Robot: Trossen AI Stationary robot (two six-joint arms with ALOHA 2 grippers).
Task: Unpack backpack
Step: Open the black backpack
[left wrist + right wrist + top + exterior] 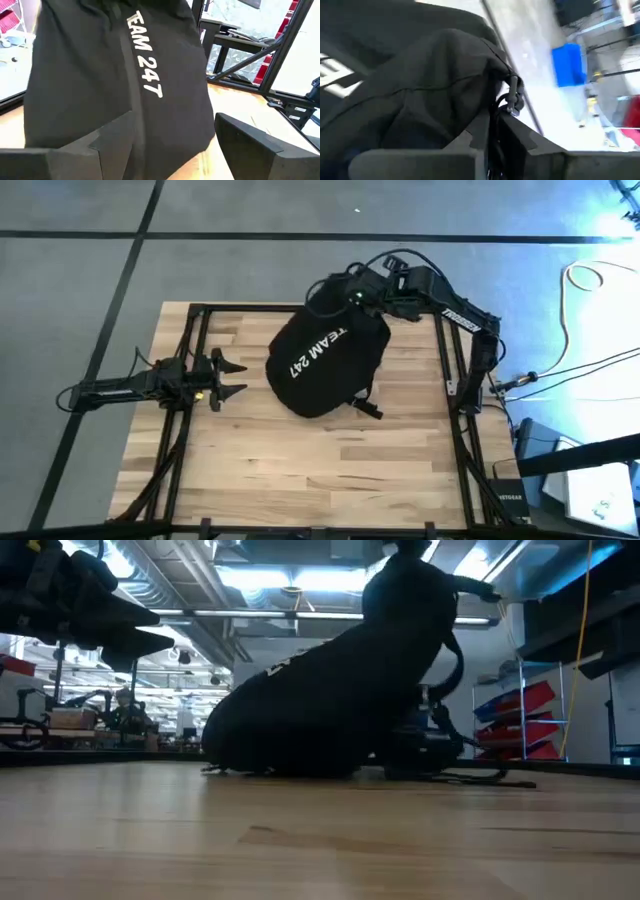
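A large rounded black fabric backpack [325, 365] with white "TEAM 247" lettering is seen on the light wooden plank counter [300, 470], toward its far side and slightly right of centre. A black metal frame [450, 395] is set around the counter's edges. The backpack's far top edge is pinched by the right gripper [492, 131], whose fingers are pressed together on a fold of fabric beside a dark zipper pull [513, 98]; in the low view the bag is seen raised at that end while its other end rests on the wood. The left gripper [232, 377] is held at the counter's left, near the backpack but apart from it, its fingers spread. Grey floor marked with dark lines [140, 230] is visible beyond the counter. In the low view, a workshop with ceiling lights [270, 580] and red shelf bins [525, 720] is seen behind.
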